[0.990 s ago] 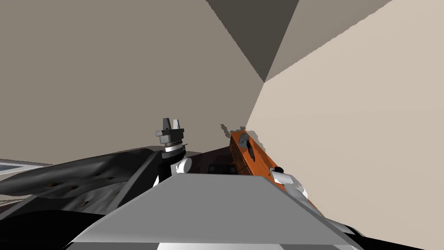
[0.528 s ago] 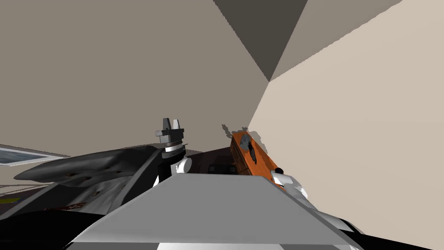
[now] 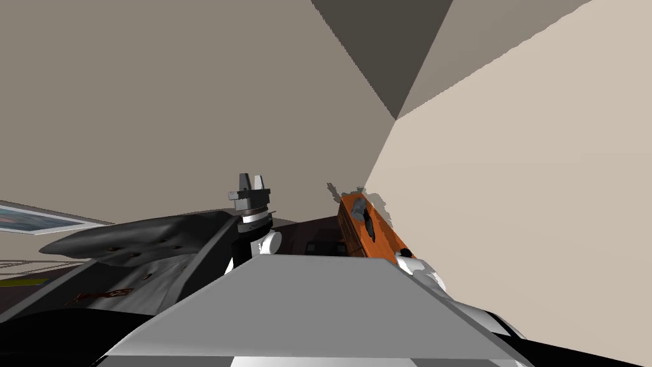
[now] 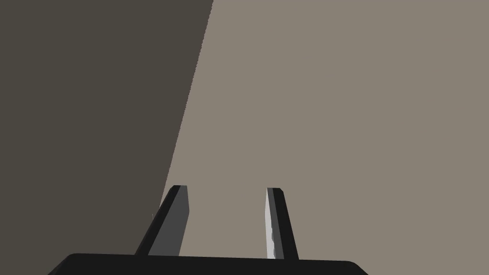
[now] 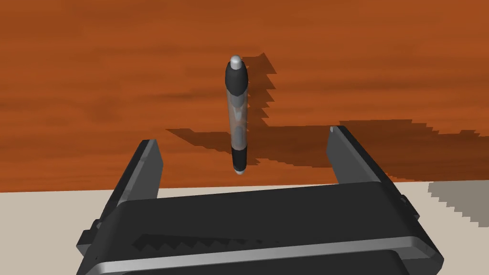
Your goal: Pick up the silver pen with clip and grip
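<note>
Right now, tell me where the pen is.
In the right wrist view the pen lies on the orange wood top, its near end between the fingers of the open right gripper. That top is on my right, against the pale wall.

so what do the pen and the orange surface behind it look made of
Pen: pale grey, slightly see-through barrel, black sections at both ends, shiny silver tip; probably plastic with a metal-look tip, though I can't be sure. Surface: orange-brown, matte, with darker streaks like grain; looks like wood.
</note>
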